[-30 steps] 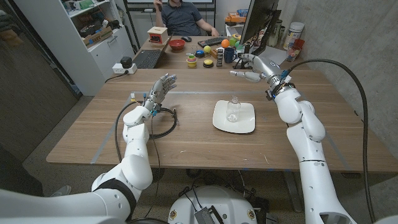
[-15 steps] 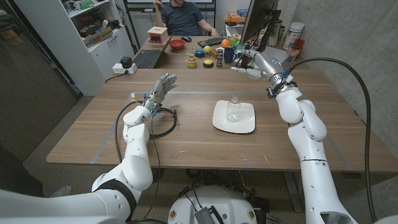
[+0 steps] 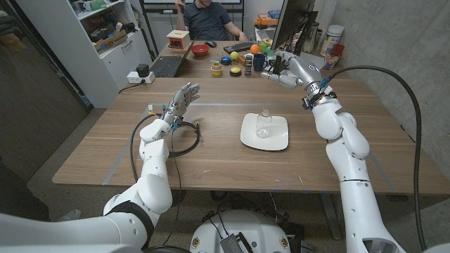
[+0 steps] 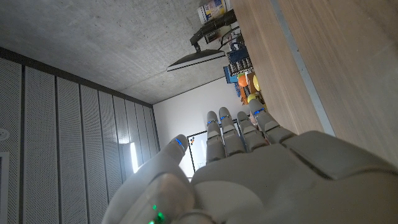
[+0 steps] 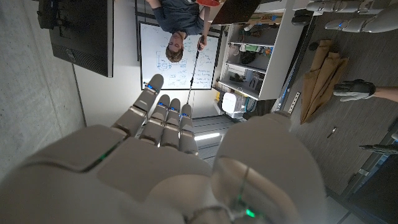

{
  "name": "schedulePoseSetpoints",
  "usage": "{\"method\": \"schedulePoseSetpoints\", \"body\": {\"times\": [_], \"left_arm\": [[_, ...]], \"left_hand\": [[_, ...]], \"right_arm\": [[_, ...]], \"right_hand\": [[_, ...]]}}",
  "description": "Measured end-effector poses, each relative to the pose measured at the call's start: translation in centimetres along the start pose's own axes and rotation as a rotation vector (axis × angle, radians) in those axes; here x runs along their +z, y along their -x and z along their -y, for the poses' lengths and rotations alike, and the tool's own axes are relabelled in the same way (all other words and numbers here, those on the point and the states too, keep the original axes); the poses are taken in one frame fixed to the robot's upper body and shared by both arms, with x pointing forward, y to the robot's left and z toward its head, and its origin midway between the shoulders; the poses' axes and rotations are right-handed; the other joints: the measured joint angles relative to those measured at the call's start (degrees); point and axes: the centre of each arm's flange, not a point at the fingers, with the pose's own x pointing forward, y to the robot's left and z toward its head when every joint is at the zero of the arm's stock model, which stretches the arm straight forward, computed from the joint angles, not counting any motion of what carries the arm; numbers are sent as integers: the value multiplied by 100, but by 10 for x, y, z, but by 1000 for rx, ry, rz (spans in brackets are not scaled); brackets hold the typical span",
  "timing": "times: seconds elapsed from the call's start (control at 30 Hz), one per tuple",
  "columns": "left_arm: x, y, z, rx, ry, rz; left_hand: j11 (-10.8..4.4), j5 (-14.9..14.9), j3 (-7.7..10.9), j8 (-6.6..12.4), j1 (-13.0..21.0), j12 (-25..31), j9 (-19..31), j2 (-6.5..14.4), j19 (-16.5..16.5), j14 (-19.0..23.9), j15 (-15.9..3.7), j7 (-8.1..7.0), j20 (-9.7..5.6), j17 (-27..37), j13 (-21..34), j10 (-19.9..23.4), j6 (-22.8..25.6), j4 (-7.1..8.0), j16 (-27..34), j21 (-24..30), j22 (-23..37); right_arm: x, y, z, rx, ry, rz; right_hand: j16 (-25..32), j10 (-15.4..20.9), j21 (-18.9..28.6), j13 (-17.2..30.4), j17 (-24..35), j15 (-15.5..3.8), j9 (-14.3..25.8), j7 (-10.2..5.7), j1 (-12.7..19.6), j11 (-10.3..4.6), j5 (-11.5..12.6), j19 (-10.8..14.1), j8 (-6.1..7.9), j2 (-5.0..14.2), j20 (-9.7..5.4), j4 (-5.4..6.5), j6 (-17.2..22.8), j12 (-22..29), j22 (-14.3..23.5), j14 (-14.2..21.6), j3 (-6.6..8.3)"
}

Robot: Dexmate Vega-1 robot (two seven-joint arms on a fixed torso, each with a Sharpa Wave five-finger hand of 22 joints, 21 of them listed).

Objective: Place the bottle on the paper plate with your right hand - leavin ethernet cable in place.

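A clear plastic bottle (image 3: pixel 264 124) stands upright on the white paper plate (image 3: pixel 275 138) near the middle of the table. My right hand (image 3: pixel 287 70) is raised well beyond the plate at the table's far right, fingers apart and holding nothing; its fingers (image 5: pixel 163 118) point at the room behind. The black ethernet cable (image 3: pixel 188 138) lies coiled on the wood left of the plate. My left hand (image 3: pixel 181 100) is lifted above the cable's far side, fingers spread and empty, also seen as fingers (image 4: pixel 236 127) in the left wrist view.
Small toys, cups and a red bowl (image 3: pixel 200 50) line the far table edge, with a keyboard (image 3: pixel 166 66) and a monitor (image 3: pixel 292 24). A person (image 3: pixel 207 17) sits behind the table. A thick black hose (image 3: pixel 394 88) arcs at the right.
My right hand has risen and drifted farther from the plate toward the monitor. The bottle, plate, cable and left hand stay put.
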Motion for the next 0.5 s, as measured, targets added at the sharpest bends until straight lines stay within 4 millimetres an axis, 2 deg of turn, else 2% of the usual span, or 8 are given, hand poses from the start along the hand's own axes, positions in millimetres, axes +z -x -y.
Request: {"method": "schedulePoseSetpoints", "body": {"times": [0.5], "left_arm": [[3, -1, 2, 5, -1, 11]], "left_hand": [[0, 0, -24, 0, 0, 0, 0, 0, 0, 0, 0, 0, 0, 0, 0, 0, 0, 24, 0, 0, 0]], "right_arm": [[-6, 1, 1, -17, -15, 4]], "right_hand": [[0, -60, -101, -27, -26, 32, -26, 38, -62, 20, 0, -90, 0, 62, 30, 0, -38, 1, 27, -192, 0]]}}
